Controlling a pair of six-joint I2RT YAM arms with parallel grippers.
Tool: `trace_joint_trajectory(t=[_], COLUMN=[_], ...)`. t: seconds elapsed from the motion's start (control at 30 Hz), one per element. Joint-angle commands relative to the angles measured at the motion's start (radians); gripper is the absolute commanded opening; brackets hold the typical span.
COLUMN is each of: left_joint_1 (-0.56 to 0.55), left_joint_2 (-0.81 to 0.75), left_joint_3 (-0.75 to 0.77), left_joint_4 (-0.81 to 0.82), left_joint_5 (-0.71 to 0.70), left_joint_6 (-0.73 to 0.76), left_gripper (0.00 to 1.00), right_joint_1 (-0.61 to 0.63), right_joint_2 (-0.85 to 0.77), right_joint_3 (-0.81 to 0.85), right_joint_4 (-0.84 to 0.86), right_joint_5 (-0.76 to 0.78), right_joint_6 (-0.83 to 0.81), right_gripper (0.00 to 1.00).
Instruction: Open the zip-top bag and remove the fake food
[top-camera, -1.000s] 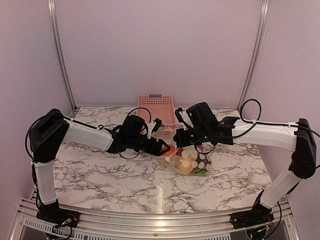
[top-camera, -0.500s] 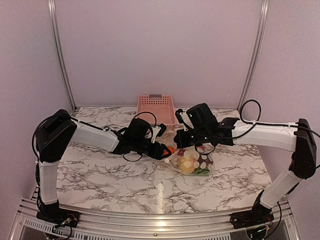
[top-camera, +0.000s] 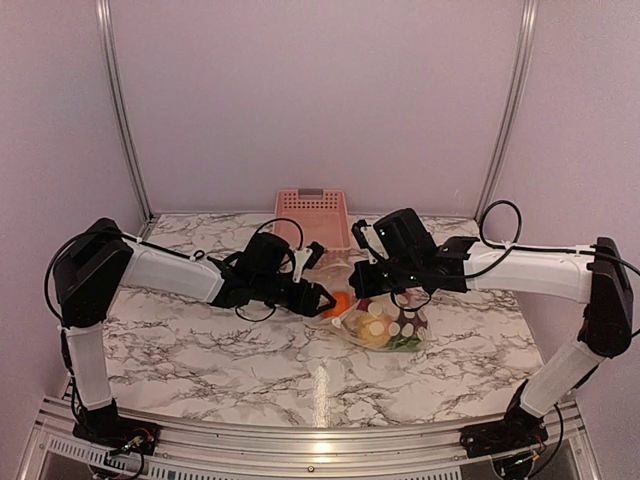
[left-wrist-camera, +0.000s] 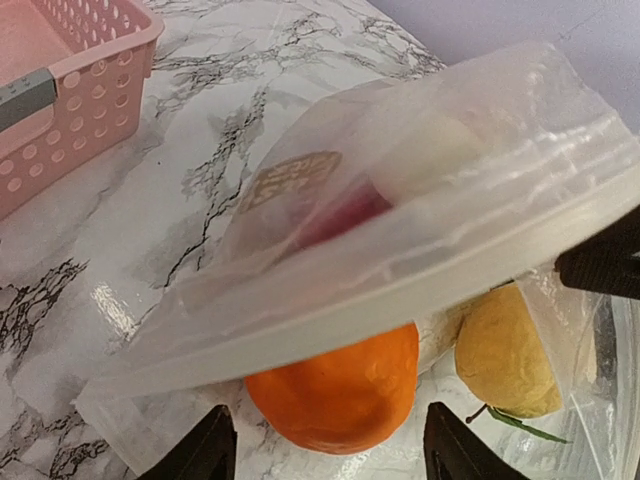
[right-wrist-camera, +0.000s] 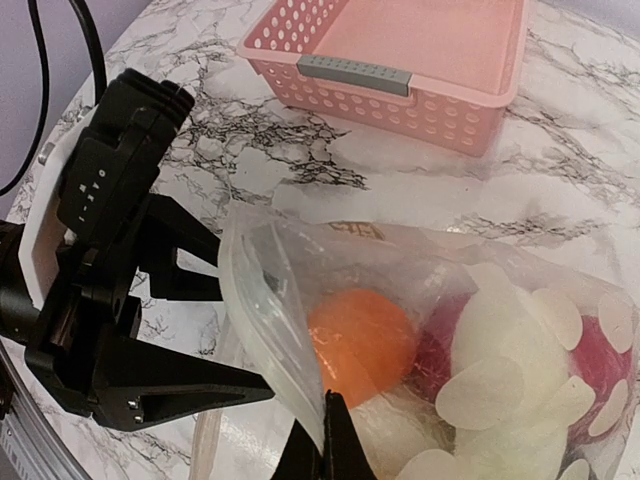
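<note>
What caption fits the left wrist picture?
Open left end effector straddles the orange at the bag mouth.

Pink basket (right-wrist-camera: 440, 105), white-dotted clear bag (right-wrist-camera: 520, 350), orange fruit (right-wrist-camera: 360, 340)

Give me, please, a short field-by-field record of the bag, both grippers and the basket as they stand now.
bag: zip-top bag resting on the marble table, mouth open toward the left arm
contents: orange piece at the mouth, yellow piece beside it
right gripper: shut on the bag's upper rim
left gripper: jaws apart, either side of the orange piece; contact unclear
basket: pink basket beyond the bag, no food visible inside
</note>
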Motion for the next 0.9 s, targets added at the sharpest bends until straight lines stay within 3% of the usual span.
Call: trace_joint_trajectory(t=[0.0, 0.3, 0.4, 0.63, 0.87], left_joint_1=[-0.013, -0.032, -0.036, -0.035, -0.026], left_joint_2=[0.006, 0.114, 0.146, 0.181, 0.111], left_joint_3=[0.030, 0.120, 0.146, 0.168, 0.100], left_joint_4=[-0.045, -0.074, -0.081, -0.126, -0.094], left_joint_5=[-0.008, -0.002, -0.001, -0.056, -0.082], left_joint_6=[0.029, 0.046, 0.047, 0.055, 0.043], left_gripper=[0.70, 0.85, 0.84, 0.76, 0.49], right_joint_1=[-0.010, -0.010, -0.010, -0.012, -0.015], right_joint_2=[-0.023, -0.018, -0.012, -0.003, -0.001], right_joint_3=[-0.006, -0.009, -0.010, -0.013, -0.016], right_joint_4=[0.021, 0.023, 0.026, 0.029, 0.029], right_joint_5=[0.003, 0.003, 0.004, 0.002, 0.003], right_joint_6=[0.011, 0.011, 0.011, 0.011, 0.012], right_gripper=[0.00, 0.00, 0.00, 0.00, 0.00])
